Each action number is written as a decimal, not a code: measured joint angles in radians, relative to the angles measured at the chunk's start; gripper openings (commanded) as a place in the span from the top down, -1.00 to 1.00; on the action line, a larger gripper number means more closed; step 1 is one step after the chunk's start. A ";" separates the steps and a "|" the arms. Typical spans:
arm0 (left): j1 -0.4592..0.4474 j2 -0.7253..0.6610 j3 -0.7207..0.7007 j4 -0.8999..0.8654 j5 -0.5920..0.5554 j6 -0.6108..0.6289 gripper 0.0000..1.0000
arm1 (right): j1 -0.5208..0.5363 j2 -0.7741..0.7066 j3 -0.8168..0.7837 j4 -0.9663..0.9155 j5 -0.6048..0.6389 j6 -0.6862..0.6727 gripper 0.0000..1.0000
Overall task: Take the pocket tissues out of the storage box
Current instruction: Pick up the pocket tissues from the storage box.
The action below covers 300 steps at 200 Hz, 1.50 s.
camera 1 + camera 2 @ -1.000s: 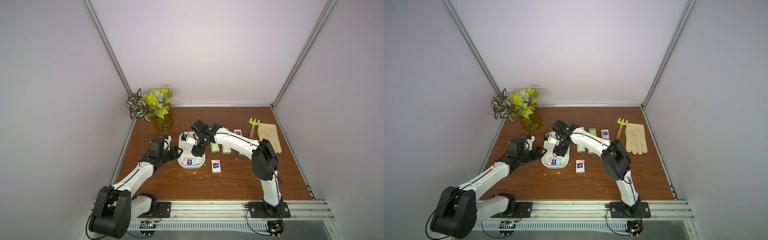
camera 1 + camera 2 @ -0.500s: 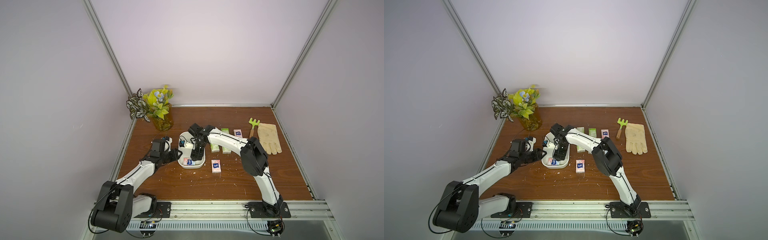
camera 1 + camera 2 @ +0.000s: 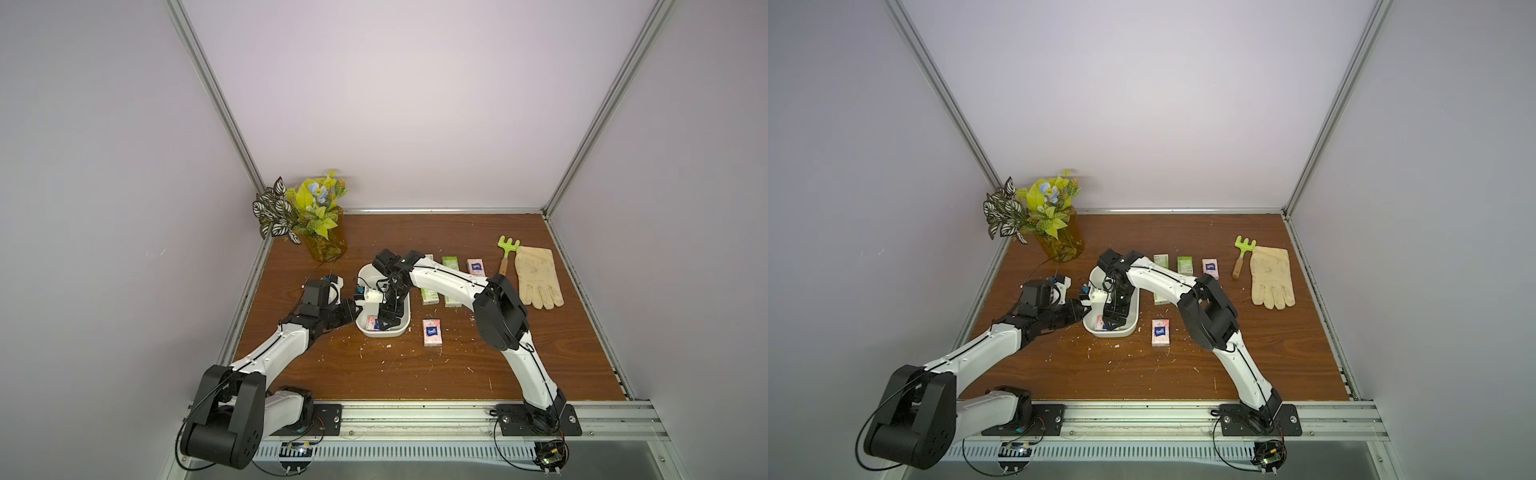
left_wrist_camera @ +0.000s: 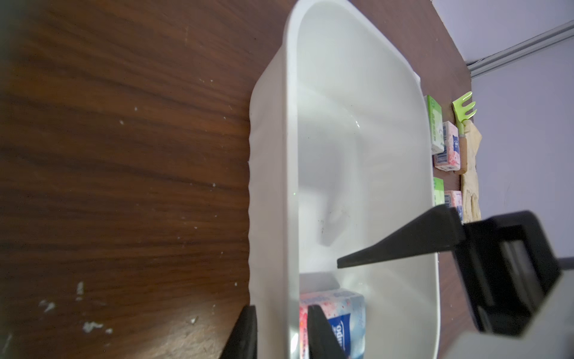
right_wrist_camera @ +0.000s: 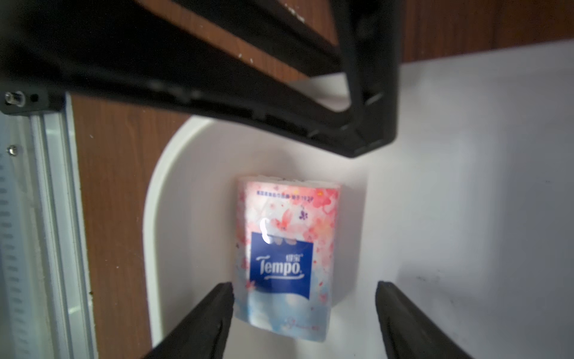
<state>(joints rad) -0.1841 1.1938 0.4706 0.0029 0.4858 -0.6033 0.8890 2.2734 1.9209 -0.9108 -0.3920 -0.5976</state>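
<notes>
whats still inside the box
One pink packet lies at the near end of the box, with the right claw open over it. The rest of the floor looks bare, though the claw covers part.

In both top views my left arm starts from its base at 7 o'clock and stretches low toward 1 o'clock, elbow down near the base. Its wrist is level and the left gripper points to 3 o'clock. In the left wrist view its fingers stand narrow on either side of the storage box wall. I can't tell whether they actually pinch it.

My right arm rises from 5 o'clock to a high elbow, then the forearm runs toward 10 o'clock. The wrist folds back, so the right gripper points down toward 6 o'clock with its jaws wide apart and holding nothing.
</notes>
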 measured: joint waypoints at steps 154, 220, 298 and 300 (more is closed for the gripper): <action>0.000 -0.008 0.000 -0.004 -0.009 -0.007 0.71 | 0.006 -0.031 -0.116 0.197 0.162 0.036 -0.42; 0.000 -0.008 0.000 -0.004 -0.013 -0.006 0.72 | 0.029 -0.061 -0.194 0.278 0.194 -0.001 -0.67; 0.000 -0.008 0.000 -0.010 -0.033 -0.007 0.73 | 0.063 -0.066 -0.217 0.334 0.211 -0.012 -0.33; 0.000 -0.008 0.000 -0.010 -0.033 -0.007 0.73 | 0.063 -0.068 -0.220 0.338 0.212 -0.012 -0.32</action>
<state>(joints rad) -0.1837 1.1862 0.4709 -0.0067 0.4526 -0.6102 0.9520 2.2055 1.7008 -0.5732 -0.1802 -0.6098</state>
